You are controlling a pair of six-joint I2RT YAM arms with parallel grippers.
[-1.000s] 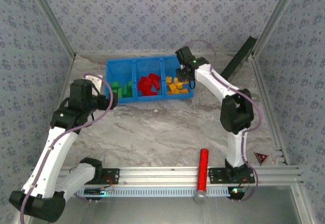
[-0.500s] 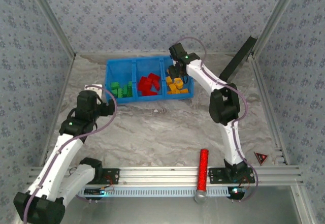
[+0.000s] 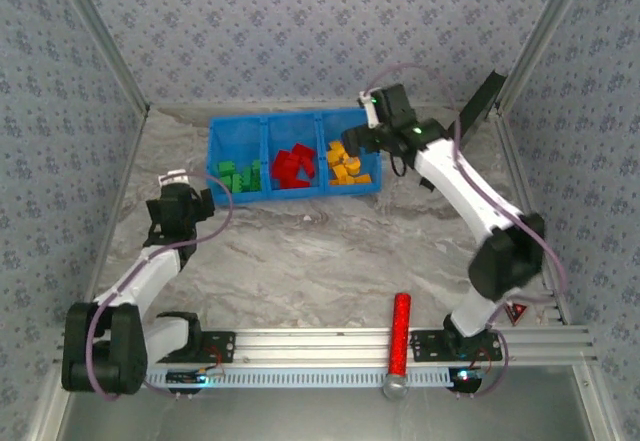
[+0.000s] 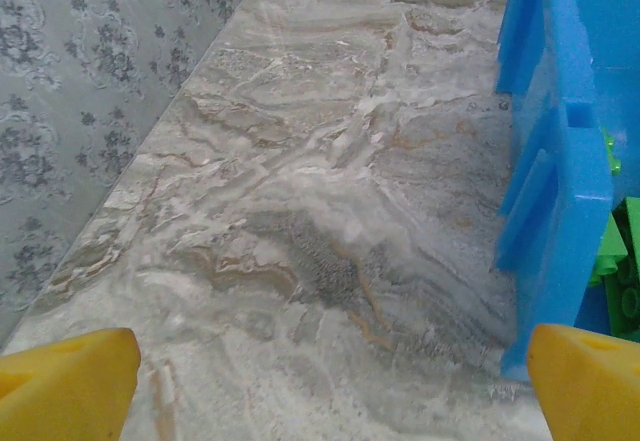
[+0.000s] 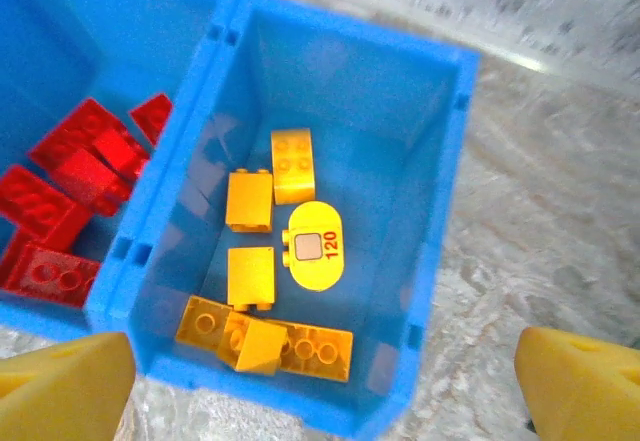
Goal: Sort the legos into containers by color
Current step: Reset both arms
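The blue tray [image 3: 290,118] stands at the back of the table with three containers side by side: green legos [image 3: 238,176] on the left, red legos [image 3: 293,166] in the middle, orange-yellow legos [image 3: 345,165] on the right. My right gripper [image 3: 362,139] hovers open above the right container's outer edge; between its fingers lie several yellow bricks [image 5: 250,276] and a rounded yellow piece marked 120 [image 5: 316,246], with red bricks [image 5: 70,181] to the left. My left gripper [image 3: 205,199] is open and empty over bare table, just left of the tray wall [image 4: 560,161], with green bricks [image 4: 615,271] behind it.
A long red cylinder with a silver base [image 3: 399,336] lies across the rail at the front. A small red triangle [image 3: 515,311] sits at the front right. A dark bar [image 3: 470,111] leans in the back right corner. Patterned walls enclose the marble table.
My right gripper has opened wide and swung from over the yellow container toward its right edge. The left arm has pulled back and down, away from the tray's left corner.
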